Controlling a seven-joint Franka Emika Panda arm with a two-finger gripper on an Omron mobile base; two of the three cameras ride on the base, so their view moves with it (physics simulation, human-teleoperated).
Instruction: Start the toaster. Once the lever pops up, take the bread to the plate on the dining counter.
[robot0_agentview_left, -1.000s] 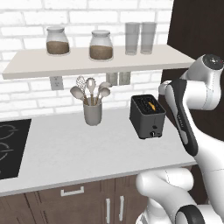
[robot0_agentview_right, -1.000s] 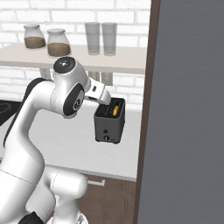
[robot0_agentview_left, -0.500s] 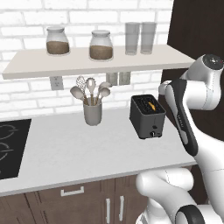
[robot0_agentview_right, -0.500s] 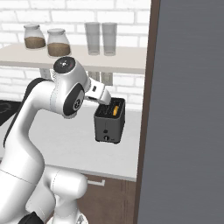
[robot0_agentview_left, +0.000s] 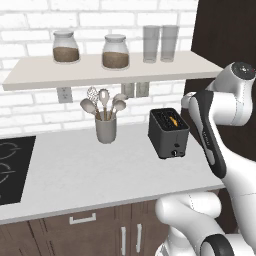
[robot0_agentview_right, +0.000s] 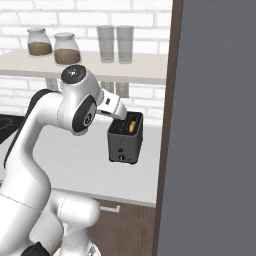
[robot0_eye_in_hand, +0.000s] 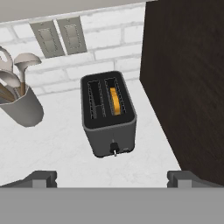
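Note:
The black two-slot toaster (robot0_agentview_left: 169, 133) (robot0_agentview_right: 125, 137) (robot0_eye_in_hand: 108, 113) stands on the white kitchen counter beside a dark tall cabinet. A golden slice of bread (robot0_agentview_left: 173, 120) (robot0_agentview_right: 132, 124) (robot0_eye_in_hand: 115, 100) sits low in its right slot. A small round knob (robot0_eye_in_hand: 114, 146) shows low on its front face. My gripper (robot0_eye_in_hand: 112, 179) hovers above and in front of the toaster, open, with its fingertips (robot0_eye_in_hand: 43, 178) far apart and nothing between them. My hand (robot0_agentview_right: 112, 107) hangs above and in front of the toaster. The plate and the dining counter are out of view.
A grey utensil cup (robot0_agentview_left: 106, 129) (robot0_eye_in_hand: 19, 105) stands left of the toaster. A shelf (robot0_agentview_left: 110, 72) with jars and glasses runs overhead. The dark cabinet (robot0_eye_in_hand: 183, 87) closes off the right side. A black cooktop (robot0_agentview_left: 10, 170) lies far left. Wall outlets (robot0_eye_in_hand: 57, 37) sit behind.

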